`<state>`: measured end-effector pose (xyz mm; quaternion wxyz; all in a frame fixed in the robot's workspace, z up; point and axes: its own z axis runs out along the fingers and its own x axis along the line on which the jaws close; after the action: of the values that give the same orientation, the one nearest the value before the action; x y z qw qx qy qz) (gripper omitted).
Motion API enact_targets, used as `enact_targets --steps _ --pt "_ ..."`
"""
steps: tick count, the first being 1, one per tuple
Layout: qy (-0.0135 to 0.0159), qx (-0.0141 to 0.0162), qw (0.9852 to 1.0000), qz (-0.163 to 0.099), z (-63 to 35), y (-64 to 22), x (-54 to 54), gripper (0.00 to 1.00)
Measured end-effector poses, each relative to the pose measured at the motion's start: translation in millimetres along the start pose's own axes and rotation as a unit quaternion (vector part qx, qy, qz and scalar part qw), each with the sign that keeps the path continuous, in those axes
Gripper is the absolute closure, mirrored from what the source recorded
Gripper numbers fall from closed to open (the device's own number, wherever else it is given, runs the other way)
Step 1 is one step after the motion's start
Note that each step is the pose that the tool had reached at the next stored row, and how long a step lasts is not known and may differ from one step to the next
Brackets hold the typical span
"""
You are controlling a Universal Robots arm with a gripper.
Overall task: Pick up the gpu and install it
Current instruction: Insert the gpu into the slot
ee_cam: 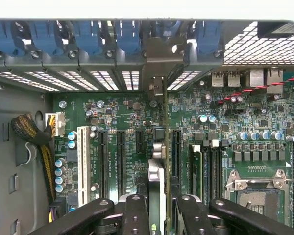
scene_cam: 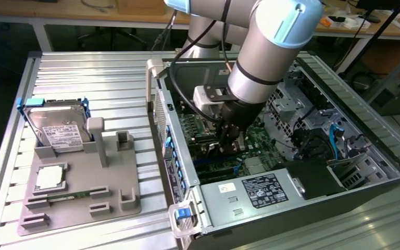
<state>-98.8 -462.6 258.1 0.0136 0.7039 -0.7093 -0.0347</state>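
The black two-fingered gripper (ee_cam: 159,210) is closed narrowly on the thin green gpu card (ee_cam: 164,147), held edge-on between its fingers (ee_cam: 135,215). The card's long axis runs straight ahead from the fingertips toward the perforated silver rear wall (ee_cam: 112,78) of the open computer case, directly over the black expansion slots (ee_cam: 121,156) of the green motherboard (ee_cam: 264,142).

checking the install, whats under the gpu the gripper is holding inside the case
The gpu stands edge-on in the gripper, over the green motherboard between black expansion slots. Its metal bracket meets the rear slot openings. The slot directly beneath it is covered by the card itself.
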Motion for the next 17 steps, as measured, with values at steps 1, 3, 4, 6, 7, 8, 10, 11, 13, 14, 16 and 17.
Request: enact_targets --steps 1,3,4,6,7,8,10,11,13,14,16,17 --pt "0.0004 0.0 1.0 0.0 0.9 -0.1 0.1 0.73" --pt "0.0006 0.0001 1.0 0.0 2.6 -0.2 0.1 0.73" --pt "0.0007 0.0001 1.0 0.0 3.3 -0.2 0.1 0.73" --pt "0.0008 0.0 1.0 0.0 4.3 -0.3 0.2 0.73" --pt "0.0008 0.0001 1.0 0.0 5.2 -0.4 0.2 0.73" --pt "0.0009 0.0 1.0 0.0 6.1 -0.4 0.2 0.73" --pt "0.0008 -0.0001 1.0 0.0 7.8 -0.4 0.3 0.73" --pt "0.0009 0.0 1.0 0.001 8.5 -0.3 0.3 0.73" --pt "0.0009 0.0001 1.0 0.001 10.4 -0.1 0.4 0.73" --pt "0.001 0.0001 1.0 0.001 11.3 0.1 0.4 0.73" --pt "0.0009 0.0001 1.0 0.001 13.1 0.2 0.5 0.73" --pt "0.0009 0.0001 1.0 0.001 13.3 0.2 0.5 0.73"
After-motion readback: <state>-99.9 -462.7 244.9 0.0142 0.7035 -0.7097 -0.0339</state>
